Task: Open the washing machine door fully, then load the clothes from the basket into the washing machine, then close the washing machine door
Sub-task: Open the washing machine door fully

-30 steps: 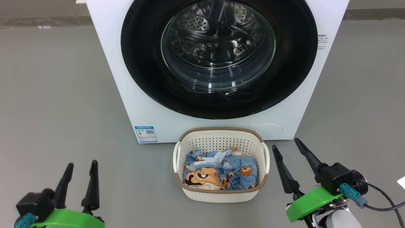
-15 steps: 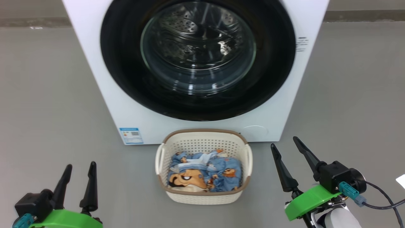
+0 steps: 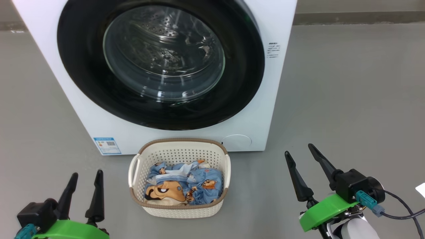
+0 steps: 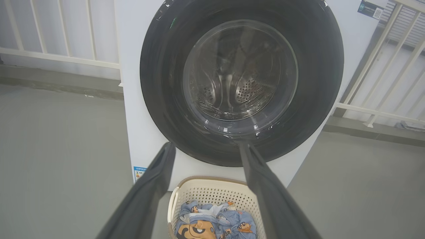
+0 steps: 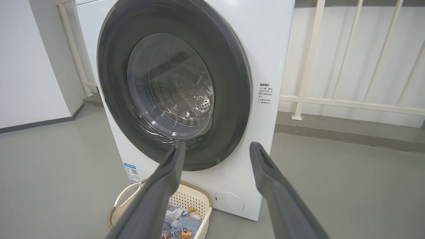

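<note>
While facing door (image 3: 159,63), shut flush on washer (image 3: 275,20), held left gripper (image 3: 86,172) and right gripper (image 3: 298,149) low, spread wide, empty. Found door up and ahead of both, round, its middle nearer left gripper, its right rim nearer right gripper; could not tell hinge side. Saw basket (image 3: 181,211) of clothes (image 3: 181,187) on floor between grippers, just before washer. Noted blue sticker (image 3: 107,145) with QR code and small print (image 3: 273,50), both too small to read; no brand seen.
</note>
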Controlling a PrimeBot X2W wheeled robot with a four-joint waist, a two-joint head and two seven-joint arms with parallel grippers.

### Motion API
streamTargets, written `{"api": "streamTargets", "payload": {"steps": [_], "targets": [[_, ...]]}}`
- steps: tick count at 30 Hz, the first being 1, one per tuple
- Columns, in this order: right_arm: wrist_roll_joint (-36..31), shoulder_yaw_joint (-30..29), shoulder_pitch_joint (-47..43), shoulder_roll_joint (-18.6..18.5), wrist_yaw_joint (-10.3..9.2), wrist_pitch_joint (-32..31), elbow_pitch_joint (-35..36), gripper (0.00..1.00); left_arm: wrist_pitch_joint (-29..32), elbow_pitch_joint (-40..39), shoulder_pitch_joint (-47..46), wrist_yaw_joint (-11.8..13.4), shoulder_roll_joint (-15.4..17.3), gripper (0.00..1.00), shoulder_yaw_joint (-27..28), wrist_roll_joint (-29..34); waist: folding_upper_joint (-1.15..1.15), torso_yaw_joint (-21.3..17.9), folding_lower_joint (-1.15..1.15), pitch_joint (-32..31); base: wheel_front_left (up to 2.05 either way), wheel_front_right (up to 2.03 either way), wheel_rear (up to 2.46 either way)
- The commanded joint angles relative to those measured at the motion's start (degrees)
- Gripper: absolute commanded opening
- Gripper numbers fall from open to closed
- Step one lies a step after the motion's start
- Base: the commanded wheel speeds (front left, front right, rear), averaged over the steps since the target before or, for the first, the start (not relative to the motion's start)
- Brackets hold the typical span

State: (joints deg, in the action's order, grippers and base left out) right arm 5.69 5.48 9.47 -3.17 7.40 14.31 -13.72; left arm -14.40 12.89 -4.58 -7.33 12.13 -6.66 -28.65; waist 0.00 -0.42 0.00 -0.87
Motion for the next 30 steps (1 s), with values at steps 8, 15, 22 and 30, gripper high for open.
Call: {"api": "streamTargets", "payload": {"steps": [8, 15, 22, 30], "targets": [[0.73, 1.66, 1.7, 0.29, 0.09, 0.69, 0.73, 1.0, -0.6, -1.06, -2.11, -0.15, 1.68, 1.0, 2.0, 0.11, 0.0, 0.01, 0.0, -0.28, 0.19, 0.19, -0.37], [0.94, 1.45, 1.59, 0.29, 0.09, 0.69, 0.98, 1.0, -0.6, -1.11, -2.02, -0.15, 1.46, 1.0, 2.02, 0.28, 0.0, 0.11, 0.0, -0.25, 0.0, 0.0, 0.0], [1.3, 1.07, 1.43, 0.29, 0.09, 0.69, 0.87, 1.0, -0.6, -1.09, -1.98, -0.15, 1.45, 1.0, 2.29, 0.22, 0.0, 0.24, 0.0, -0.15, 0.0, 0.0, 0.0], [2.45, 0.31, 1.43, 0.29, 0.09, 0.69, 0.71, 1.0, -0.6, -1.24, -2.03, -0.15, 1.52, 1.0, 2.54, 0.26, 0.0, 0.47, 0.0, 0.28, 0.0, 0.0, 0.0]]}}
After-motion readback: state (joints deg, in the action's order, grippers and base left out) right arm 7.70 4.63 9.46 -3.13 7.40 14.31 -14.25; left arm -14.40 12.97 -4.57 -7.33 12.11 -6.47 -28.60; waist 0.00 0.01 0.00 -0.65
